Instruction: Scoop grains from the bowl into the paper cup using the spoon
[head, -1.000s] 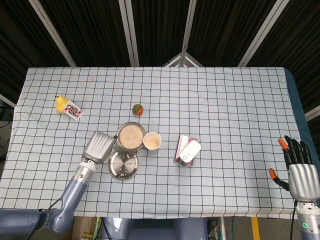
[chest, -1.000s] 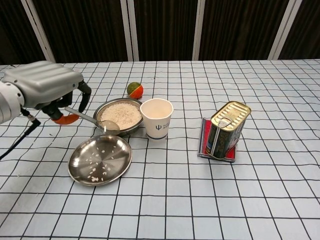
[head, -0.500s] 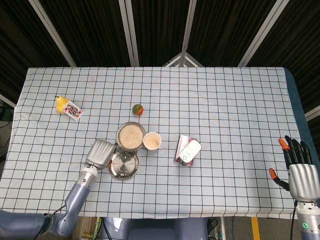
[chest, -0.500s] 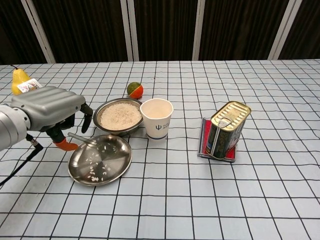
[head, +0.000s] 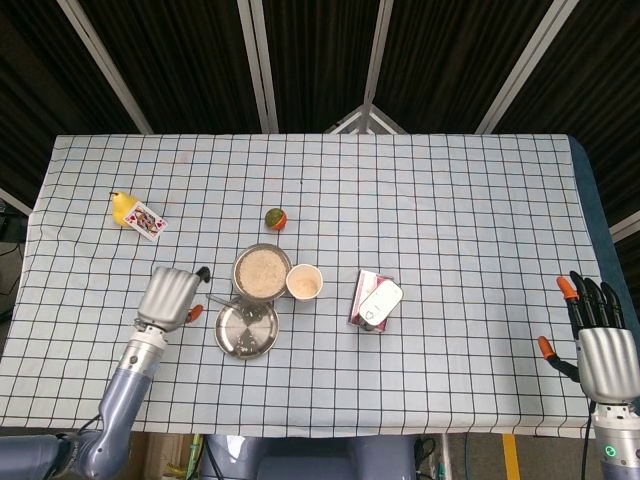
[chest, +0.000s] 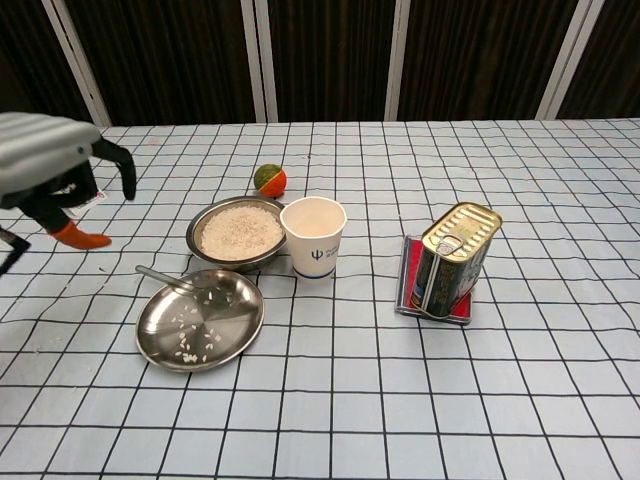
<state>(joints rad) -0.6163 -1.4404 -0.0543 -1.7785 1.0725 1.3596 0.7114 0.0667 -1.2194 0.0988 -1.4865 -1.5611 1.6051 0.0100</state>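
Observation:
The steel bowl (head: 238, 272) (chest: 240, 262), full of pale grains, stands at the table's middle. Touching its right side is the white paper cup (head: 304, 297) (chest: 315, 252), upright. The spoon (head: 226, 303) (chest: 185, 284) lies on the steel plate (head: 252, 342) (chest: 238, 325) in front of the bowl, its handle sticking out over the plate's left rim. My left hand (head: 170, 297) (chest: 52, 172) hovers to the left of the plate, fingers apart, holding nothing. My right hand (head: 600, 342) is at the far right table edge with fingers extended and nothing in it.
A few loose grains lie on the plate. A tin can (head: 376, 301) (chest: 452, 258) on a red card stands right of the cup. An orange-green fruit (head: 276, 218) (chest: 269, 180) sits behind the bowl. A pear (head: 122, 205) and a playing card (head: 147, 221) are at the far left.
My left hand carried the spoon from the bowl's edge down to the plate, let it go and drew back to the left. The right hand has not moved.

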